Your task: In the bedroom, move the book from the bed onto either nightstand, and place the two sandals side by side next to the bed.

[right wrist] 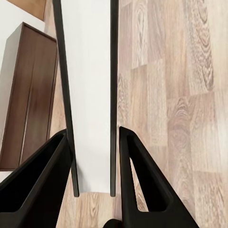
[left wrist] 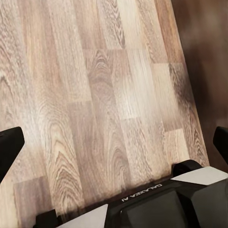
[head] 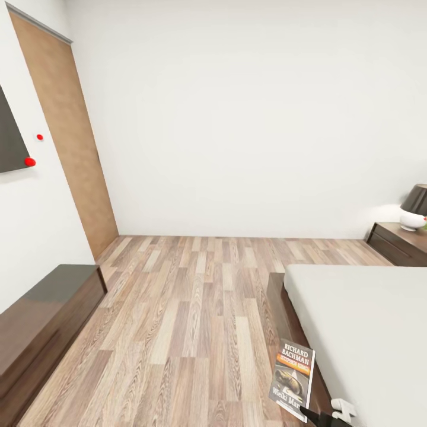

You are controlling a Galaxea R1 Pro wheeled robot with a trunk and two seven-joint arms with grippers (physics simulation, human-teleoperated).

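The book (head: 293, 379), a thin paperback with "RICHARD BACHMAN" lettering, hangs upright above the floor beside the bed's near corner, at the head view's lower right. My right gripper (head: 309, 413) holds it from below. In the right wrist view the book (right wrist: 90, 95) shows edge-on, white pages between dark covers, with the right gripper (right wrist: 93, 134) shut on it, a black finger on each side. The bed (head: 367, 320) has a light-grey mattress on a dark wood frame. A nightstand (head: 400, 243) stands beyond it against the far wall. My left gripper (left wrist: 116, 140) hangs open over bare floor. The sandals are out of view.
A lamp (head: 415, 207) with a dark shade sits on the nightstand. A low dark cabinet (head: 41, 326) runs along the left wall under a dark screen (head: 9, 139). A brown door (head: 71, 142) stands at the far left. Wood-plank floor (head: 190, 308) lies open between cabinet and bed.
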